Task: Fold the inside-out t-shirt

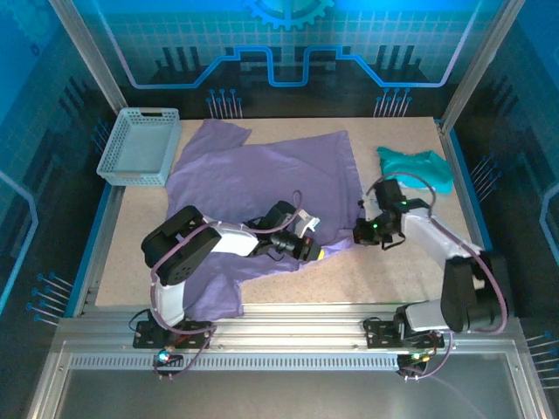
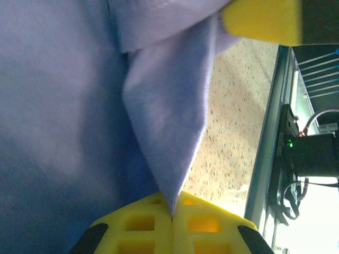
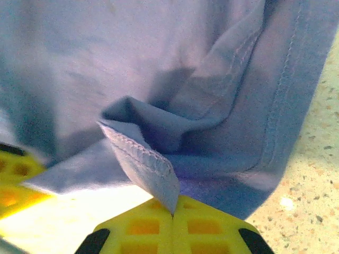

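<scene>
the wrist views give what the overhead cannot. in the left wrist view the left gripper (image 2: 172, 214) has its yellow fingers pressed together on a thin peak of the inside-out t-shirt (image 2: 63, 106), and the cloth rises from the line where they meet. in the right wrist view the right gripper (image 3: 174, 211) is likewise closed, nipping a folded corner of stitched hem, with raised seams on the fabric beyond.

the overhead view gives the layout. both grippers sit close together at the shirt's near right edge, mid-table (image 1: 367, 279). the shirt lies rumpled but mostly flat over the table's left and middle. its long axis runs from near left to far right, and one sleeve pokes toward the far left. farther back, the shirt's edge lies just beside a plastic basket (image 1: 140, 147). a teal garment (image 1: 417, 166) lies at the far right, apart from the shirt.
</scene>
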You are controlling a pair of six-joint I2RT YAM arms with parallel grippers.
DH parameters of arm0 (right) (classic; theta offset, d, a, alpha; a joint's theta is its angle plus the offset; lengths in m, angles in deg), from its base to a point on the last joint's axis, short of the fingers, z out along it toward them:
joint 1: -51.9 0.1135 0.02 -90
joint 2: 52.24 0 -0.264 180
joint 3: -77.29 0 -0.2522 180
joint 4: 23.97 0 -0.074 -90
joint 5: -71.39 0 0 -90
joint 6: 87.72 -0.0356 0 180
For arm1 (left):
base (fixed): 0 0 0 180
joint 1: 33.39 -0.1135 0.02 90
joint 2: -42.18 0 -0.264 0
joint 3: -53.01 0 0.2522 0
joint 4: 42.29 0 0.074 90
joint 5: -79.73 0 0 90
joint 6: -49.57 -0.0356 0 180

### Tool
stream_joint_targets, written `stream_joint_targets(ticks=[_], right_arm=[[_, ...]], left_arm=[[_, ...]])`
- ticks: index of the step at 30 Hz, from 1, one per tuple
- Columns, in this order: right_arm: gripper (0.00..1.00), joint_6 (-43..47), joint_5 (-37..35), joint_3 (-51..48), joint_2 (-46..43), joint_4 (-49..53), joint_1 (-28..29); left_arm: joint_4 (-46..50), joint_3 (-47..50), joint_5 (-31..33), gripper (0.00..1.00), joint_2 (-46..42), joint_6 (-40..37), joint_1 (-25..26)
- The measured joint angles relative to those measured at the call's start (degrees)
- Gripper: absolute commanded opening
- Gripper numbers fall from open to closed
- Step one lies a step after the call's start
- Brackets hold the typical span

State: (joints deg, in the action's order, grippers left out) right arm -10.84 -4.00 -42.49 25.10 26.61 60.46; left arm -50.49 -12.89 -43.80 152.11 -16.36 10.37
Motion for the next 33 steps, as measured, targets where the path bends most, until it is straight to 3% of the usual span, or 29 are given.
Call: stream_joint_targets(ticks=[2,4,6,9,11,13,15,17,20,26,33], right_arm=[[0.0,-1.33,5.2,-0.63,-2.84,-2.14,-3.1],[0.0,-2.62,9.4,-0.66,-2.84,-4.59,-4.87],[0.0,-3.63,12.2,-0.66,-1.84,-6.45,-5.77],[0.0,-4.07,13.05,-0.63,-0.68,-7.72,-6.38],[0.0,-4.04,12.79,-0.61,-0.59,-8.02,-6.36],[0.0,-4.07,12.17,-0.61,-0.59,-8.5,-6.21],[0.0,-4.04,11.28,-0.59,-0.37,-9.05,-5.62],[0.0,-4.02,10.29,-0.33,0.2,-9.44,-4.81],[0.0,-4.0,9.33,0.11,0.9,-10.1,-4.44],[0.0,-3.98,7.98,0.87,0.92,-10.56,-4.52],[0.0,-4.04,7.82,1.11,0.52,-10.71,-7.74]], left_arm=[[1.11,-2.56,0.68,0.35,0.02,0.61,-0.35],[0.85,-3.34,0.85,0.5,-0.9,2.12,-1.14],[0.9,0.13,1.18,0.56,-5.42,4.09,-3.1],[5.05,10.25,4.0,0.67,-19.87,7.8,-7.69],[13.77,15.47,10.91,0.76,-33.14,10.03,-10.56],[21.97,17.29,17.57,0.77,-42.36,11.54,-12.5],[26.77,17.79,20.61,0.77,-46.31,12.11,-16.55],[28.44,17.59,22.6,0.76,-44.19,12.57,-23.47],[29.97,14.16,25.31,0.76,-33.33,12.98,-28.41],[29.75,1.25,25.35,0.73,-12.63,12.96,-28.57],[31.87,-16.06,24.5,0.64,1.18,11.8,-26.62]])
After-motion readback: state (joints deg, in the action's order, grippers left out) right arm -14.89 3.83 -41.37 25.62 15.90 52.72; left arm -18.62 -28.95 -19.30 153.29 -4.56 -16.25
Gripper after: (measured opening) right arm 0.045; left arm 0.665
